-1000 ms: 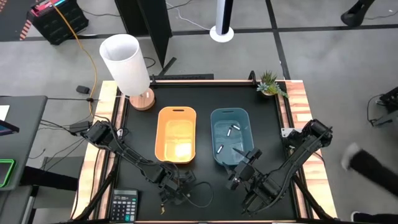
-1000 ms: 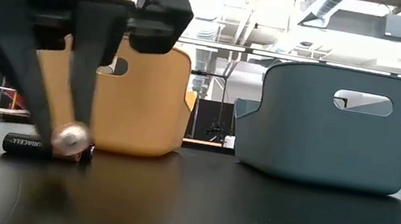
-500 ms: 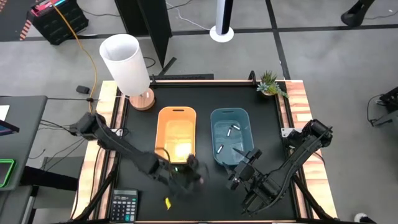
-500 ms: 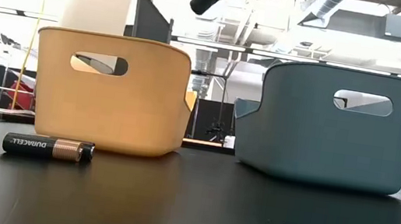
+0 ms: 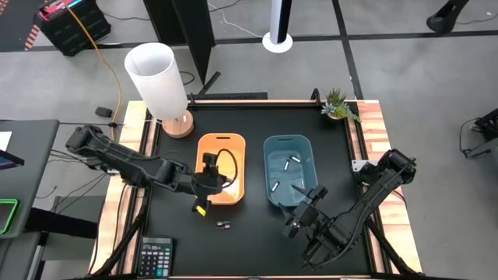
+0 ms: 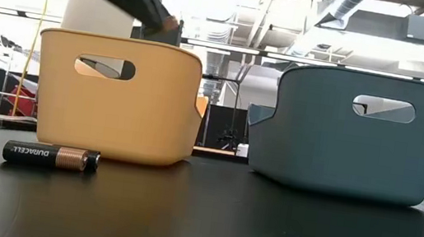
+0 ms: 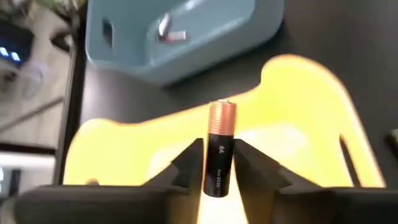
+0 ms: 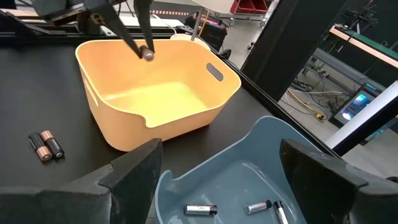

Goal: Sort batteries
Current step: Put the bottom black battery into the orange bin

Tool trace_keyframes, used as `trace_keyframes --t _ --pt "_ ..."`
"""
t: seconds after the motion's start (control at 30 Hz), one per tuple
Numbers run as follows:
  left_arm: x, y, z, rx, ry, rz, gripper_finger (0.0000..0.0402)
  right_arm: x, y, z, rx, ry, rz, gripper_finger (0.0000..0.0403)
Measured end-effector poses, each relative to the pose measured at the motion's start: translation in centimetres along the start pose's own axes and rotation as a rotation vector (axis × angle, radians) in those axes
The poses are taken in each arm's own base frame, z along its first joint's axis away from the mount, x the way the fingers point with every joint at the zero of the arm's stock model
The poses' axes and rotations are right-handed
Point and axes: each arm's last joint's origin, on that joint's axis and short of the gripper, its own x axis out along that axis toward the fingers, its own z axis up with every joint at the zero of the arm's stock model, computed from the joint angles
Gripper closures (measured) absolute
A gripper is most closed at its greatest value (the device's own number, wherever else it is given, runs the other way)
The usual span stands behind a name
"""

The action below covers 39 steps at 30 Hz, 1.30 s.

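left pincer point(image 5: 204, 183) now hangs over the near-left rim of the orange bin point(image 5: 233, 148), middle-left of the high view, its two fingers pinching a dark battery with a copper end point(image 7: 220, 149) upright between them. a second ago that same pincer was down on the table at the lower middle of the frame, right by the loose cells; half a second ago it was already lifting clear. so one battery has come off the table and travelled up to the orange bin, which looks empty inside from the right wrist view. my guess is the release into it comes next, and the dark copper-topped ones are meant for that bin.

two more dark batteries point(image 8: 45, 144) are left lying side by side on the black table point(image 5: 257, 233), in front of the orange bin, unmoved. the blue bin point(image 5: 307, 145), right of the orange one, holds several silver-white batteries point(image 5: 289, 162).

right pincer point(image 8: 217, 186) waits low by the near edge of the blue bin, lower right of the high view, fingers spread wide and holding nothing; it has not shifted.

writing: the nearer battery on the table, lower left in the low view, reads "duracell" point(image 6: 31, 151) along its dark body. the one being carried shows small white print, maybe "aa", too blurred to be sure.
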Motion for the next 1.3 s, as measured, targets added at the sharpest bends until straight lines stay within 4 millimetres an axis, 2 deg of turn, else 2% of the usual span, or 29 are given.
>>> trace_keyframes --t 0.2,0.33,0.47,0.63,0.73,0.93,1.07,1.3 --pt "0.2 0.0 -1.2 -0.044 0.084 0.047 0.0201 0.0 0.0 0.0 0.000 0.000 0.000 0.0062" --pt "-0.5 -0.3 -0.7 -0.104 0.078 0.004 0.0160 0.0 0.0 0.0 -0.001 0.000 0.000 0.0062" --pt "-2.4 -2.1 0.5 -0.101 -0.006 -0.087 0.0161 0.0 0.0 0.0 -0.009 0.000 0.000 0.0062" --pt "-5.2 -4.8 1.8 -0.029 -0.131 -0.144 0.0193 0.0 0.0 0.0 -0.013 0.000 -0.001 0.0062" --pt "-5.9 -6.6 2.0 -0.048 -0.192 -0.260 0.0209 0.0 0.0 0.0 -0.014 0.001 -0.001 0.0062" --pt "-3.3 -11.5 0.5 -0.078 -0.038 -0.342 0.0217 0.0 0.0 0.0 -0.012 0.001 -0.001 0.0062" --pt "-1.4 -14.5 0.1 -0.087 -0.004 -0.357 0.0209 0.0 0.0 0.0 -0.011 0.001 -0.001 0.0062" --pt "1.5 -16.9 -0.8 -0.158 0.065 -0.334 0.0209 0.0 0.0 0.0 -0.010 0.001 0.000 0.0062"
